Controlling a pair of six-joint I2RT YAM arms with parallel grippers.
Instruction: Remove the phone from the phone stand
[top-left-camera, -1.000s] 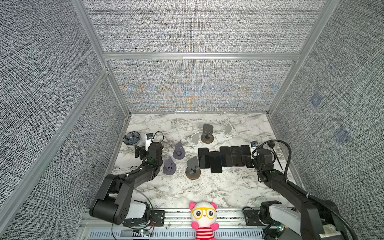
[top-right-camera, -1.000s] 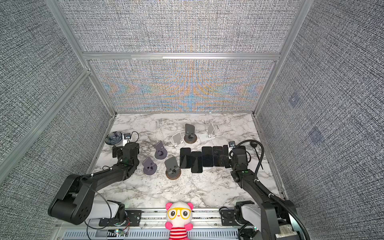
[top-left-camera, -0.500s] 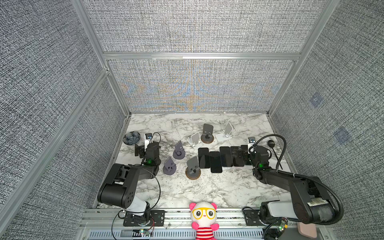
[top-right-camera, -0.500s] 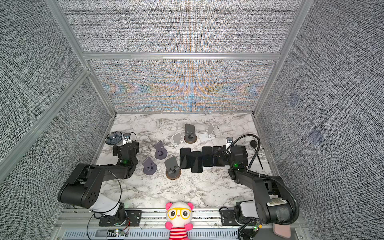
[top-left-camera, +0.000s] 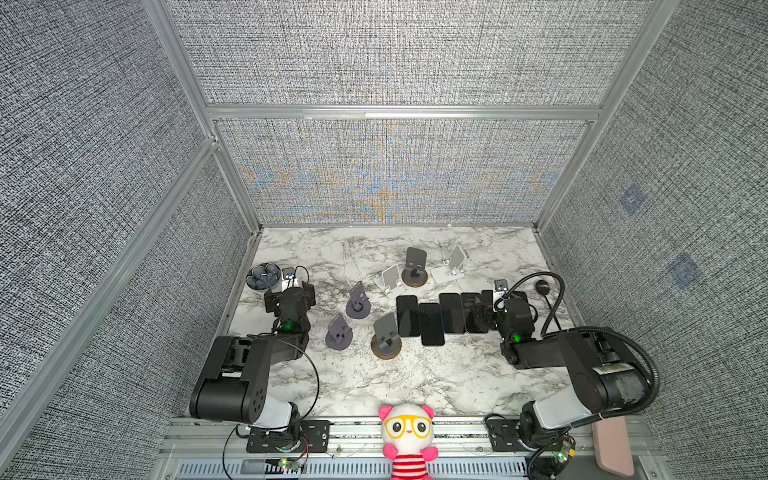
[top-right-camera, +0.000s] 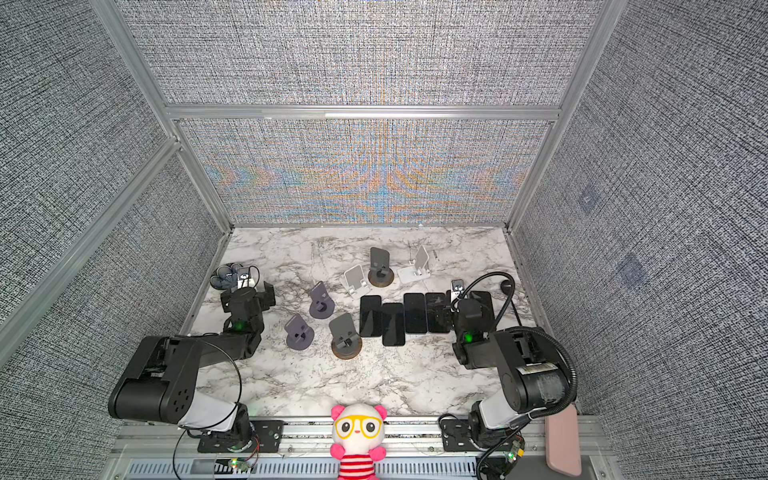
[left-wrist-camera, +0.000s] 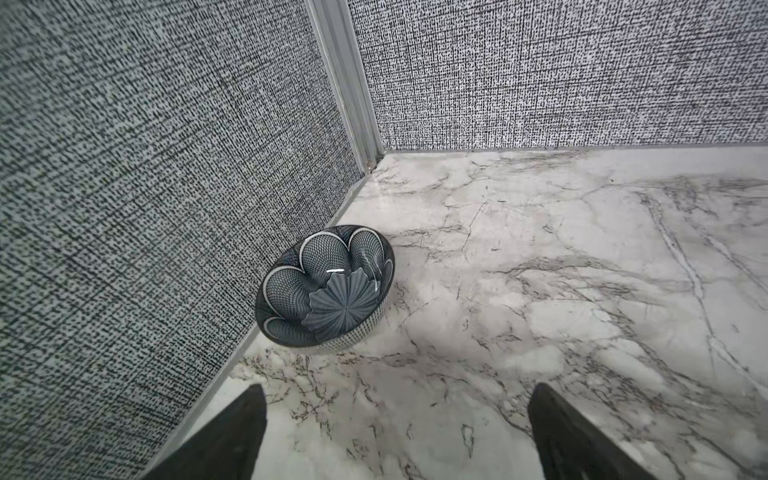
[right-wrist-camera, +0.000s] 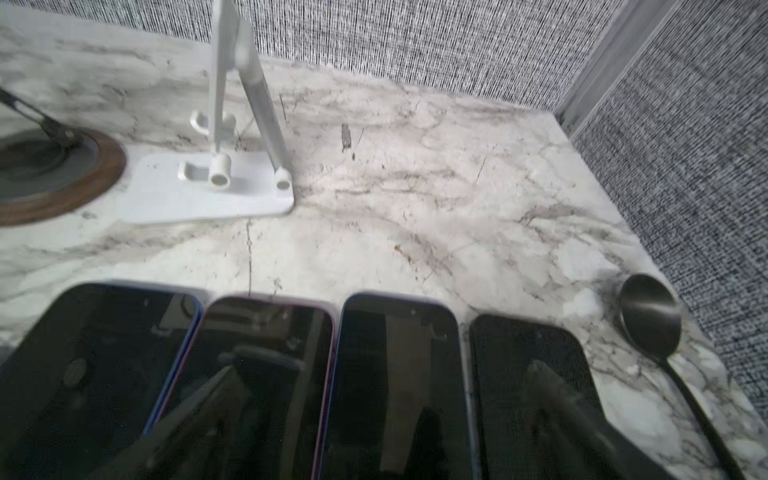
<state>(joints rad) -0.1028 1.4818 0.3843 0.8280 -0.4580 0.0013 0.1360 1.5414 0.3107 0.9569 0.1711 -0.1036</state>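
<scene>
We see a row of phones lying flat, screens up and side by side, on the marble counter. Every phone on the counter is in that row.

The right end effector sits over the right end of that row. Its jaws are released wide and grasp nothing. In the right wrist view its dark fingers reach out above the screens. They do not touch the glass.

The left end effector is well to the left of the row, spread wide and empty, facing a patterned bowl.

Behind the row are two white stands with a dark stand between them. Just left of the row is a wood-based stand, and further left two grey-purple stands. A spoon lies just past the row's right end.
</scene>
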